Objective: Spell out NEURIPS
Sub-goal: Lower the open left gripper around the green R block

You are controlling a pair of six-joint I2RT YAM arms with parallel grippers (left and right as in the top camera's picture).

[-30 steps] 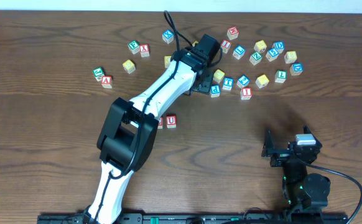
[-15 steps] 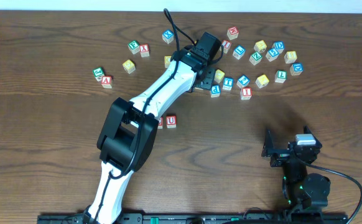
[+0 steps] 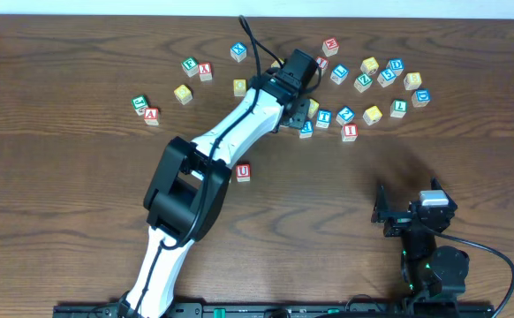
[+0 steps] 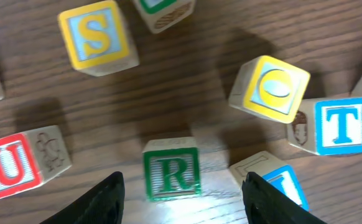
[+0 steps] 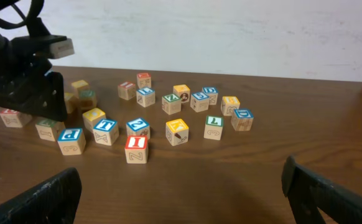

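In the left wrist view a green R cube [image 4: 171, 169] rests on the table just ahead of my left gripper [image 4: 182, 190]. The jaws stand open on either side of it and touch nothing. Around it lie a yellow S cube [image 4: 97, 37], a red U cube [image 4: 7, 167], a yellow C cube [image 4: 271, 87] and a blue T cube [image 4: 339, 124]. From overhead the left gripper [image 3: 297, 108] hangs over the cube cluster and hides the R. Another red U cube [image 3: 243, 171] sits alone beside the arm. A blue P cube [image 3: 306, 129] and a red I cube [image 3: 349, 132] lie right of the gripper. My right gripper [image 3: 396, 215] is open and empty.
Several more letter cubes spread along the back right [image 3: 389, 75]. Smaller groups sit at the back left [image 3: 197, 67] and far left [image 3: 145, 109]. The left arm [image 3: 230, 132] crosses the table's middle. In the right wrist view the cubes [image 5: 176, 130] lie beyond bare wood.
The left arm has shifted slightly right over the cluster, and its elbow now covers the cube left of the lone U. The right arm has not moved.
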